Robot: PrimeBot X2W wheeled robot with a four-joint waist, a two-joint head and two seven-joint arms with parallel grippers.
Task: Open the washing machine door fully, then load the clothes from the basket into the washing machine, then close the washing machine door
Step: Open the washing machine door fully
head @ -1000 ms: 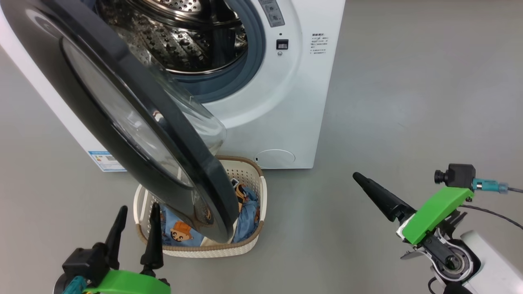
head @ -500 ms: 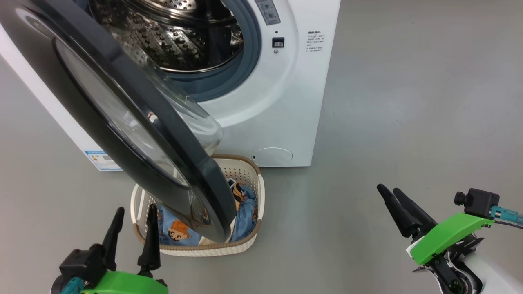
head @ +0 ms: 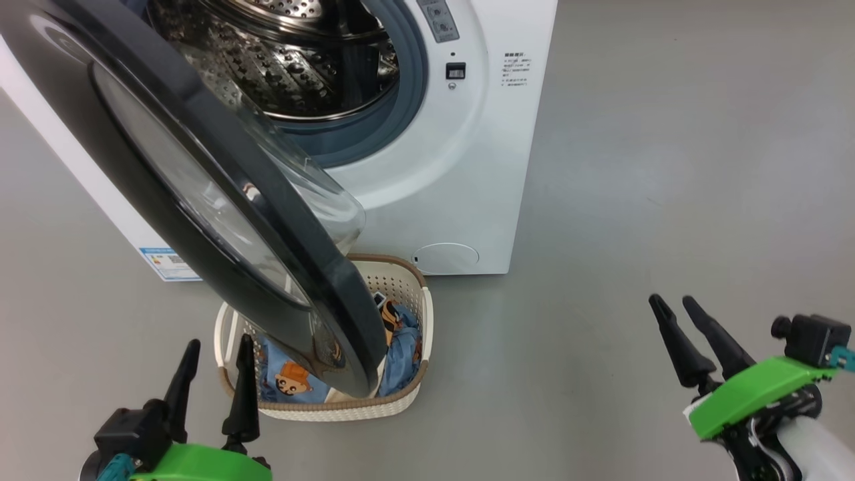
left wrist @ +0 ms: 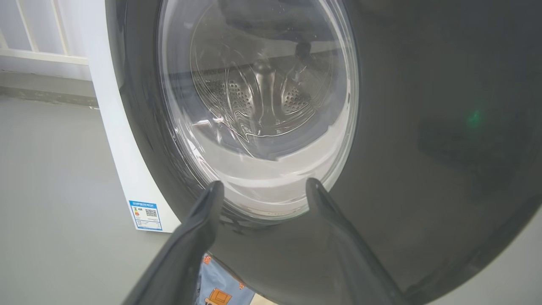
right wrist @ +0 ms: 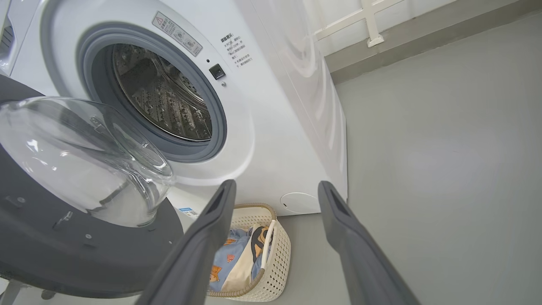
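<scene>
The right gripper has drawn back farther from the basket, its fingers spread and empty. The open washing machine door overhangs the basket and hides much of the clothes inside. The left gripper, also spread, hovers near the basket's rim. The basket stands on a plain grey floor.

The washing machine door hides much of the basket and the clothes.
</scene>
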